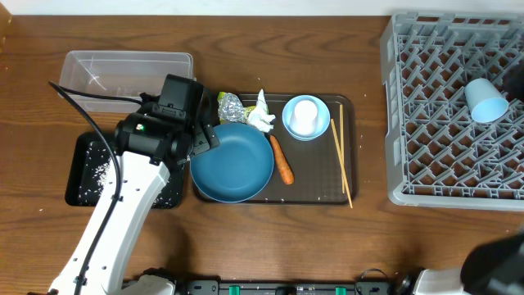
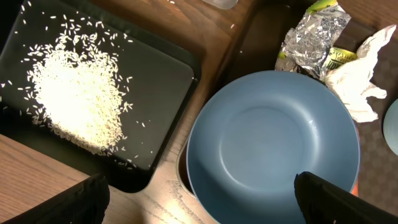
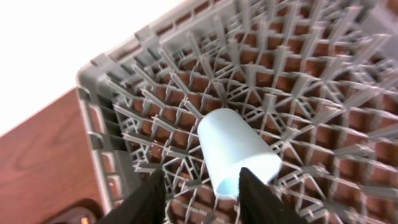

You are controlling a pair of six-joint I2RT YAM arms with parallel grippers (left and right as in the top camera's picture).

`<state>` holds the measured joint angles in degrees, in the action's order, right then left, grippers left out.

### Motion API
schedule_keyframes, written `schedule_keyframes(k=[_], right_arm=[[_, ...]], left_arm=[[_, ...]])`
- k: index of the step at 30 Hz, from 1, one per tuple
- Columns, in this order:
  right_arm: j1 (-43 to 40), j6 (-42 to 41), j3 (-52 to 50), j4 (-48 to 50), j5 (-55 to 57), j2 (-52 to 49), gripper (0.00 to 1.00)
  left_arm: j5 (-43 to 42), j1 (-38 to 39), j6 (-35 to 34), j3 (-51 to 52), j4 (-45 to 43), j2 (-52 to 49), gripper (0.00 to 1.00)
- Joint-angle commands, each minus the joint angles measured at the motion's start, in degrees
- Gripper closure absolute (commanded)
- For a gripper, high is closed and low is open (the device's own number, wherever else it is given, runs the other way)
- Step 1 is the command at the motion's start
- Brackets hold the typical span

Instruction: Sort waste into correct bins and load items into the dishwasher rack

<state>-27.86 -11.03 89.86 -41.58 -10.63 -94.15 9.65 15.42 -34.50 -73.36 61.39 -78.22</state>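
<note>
While the overhead view shows the light blue cup (image 1: 487, 100) lying tilted in the grey rack (image 1: 426, 123), the right wrist view better shows the right pincer (image 3: 200, 180), parted just behind it. The left pincer (image 2: 202, 196), spread wide, hangs over the dark blue plate (image 2: 273, 143) beside the rice-strewn black tray (image 2: 168, 81).

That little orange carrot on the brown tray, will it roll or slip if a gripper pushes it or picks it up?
The carrot looks round and tapered, so a sideways push would probably roll it in a curve. The blue plate beside it might stop it that way. It seems stiff and smooth, so a pinch near the thin tip could slip.
</note>
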Motion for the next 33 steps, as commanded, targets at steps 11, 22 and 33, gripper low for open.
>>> schedule_keyframes(k=[11, 22, 33], right_arm=[[2.8, 5.0, 7.3, -1.7, 7.9, -14.7, 0.96], [2.5, 4.4, 7.4, -7.2, 10.3, -14.7, 0.97], [2.3, 2.2, 7.4, -14.0, 10.6, -14.7, 0.99]], left_arm=[[1.2, -0.2, 0.1, -0.3, 0.1, 0.1, 0.02], [1.1, -0.2, 0.1, -0.3, 0.1, 0.1, 0.02], [1.1, -0.2, 0.1, -0.3, 0.1, 0.1, 0.02]])
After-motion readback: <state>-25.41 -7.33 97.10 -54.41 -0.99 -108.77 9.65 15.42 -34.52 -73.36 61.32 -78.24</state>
